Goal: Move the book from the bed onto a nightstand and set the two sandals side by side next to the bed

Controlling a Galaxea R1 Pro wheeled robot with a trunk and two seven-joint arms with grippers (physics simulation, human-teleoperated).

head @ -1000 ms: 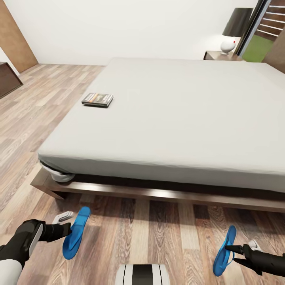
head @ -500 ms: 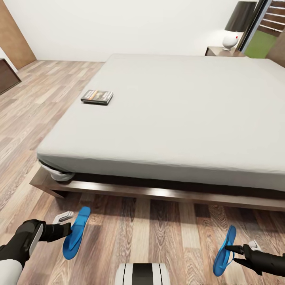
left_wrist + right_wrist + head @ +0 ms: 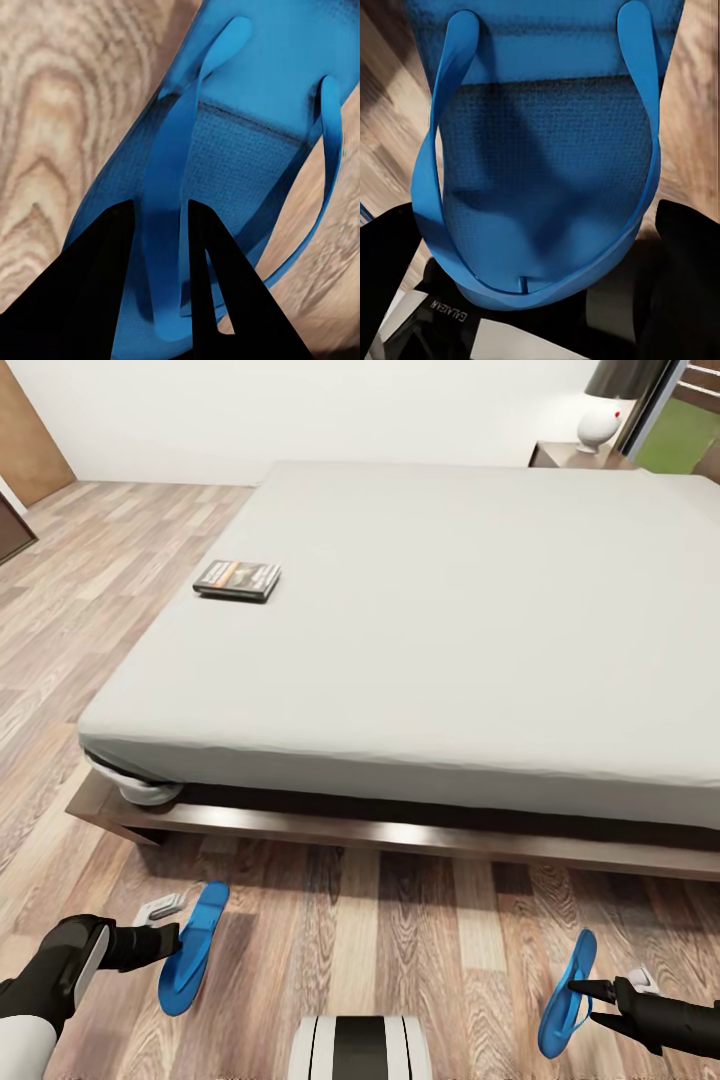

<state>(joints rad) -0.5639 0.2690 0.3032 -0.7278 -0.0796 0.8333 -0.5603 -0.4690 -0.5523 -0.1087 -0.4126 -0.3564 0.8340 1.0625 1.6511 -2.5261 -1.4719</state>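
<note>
Head view showed the bed [image 3: 450,620] with the book [image 3: 237,579] lying unmoved near its left edge; each sandal was carried above the floor, left claw [image 3: 170,940] pinching one sandal [image 3: 192,949], right claw [image 3: 580,992] pinching the other [image 3: 566,994]; neither placed yet.

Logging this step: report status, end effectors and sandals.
Left end effector shut on left sandal. Right end effector shut on right sandal. Book on bed. Floor ahead open.
</note>
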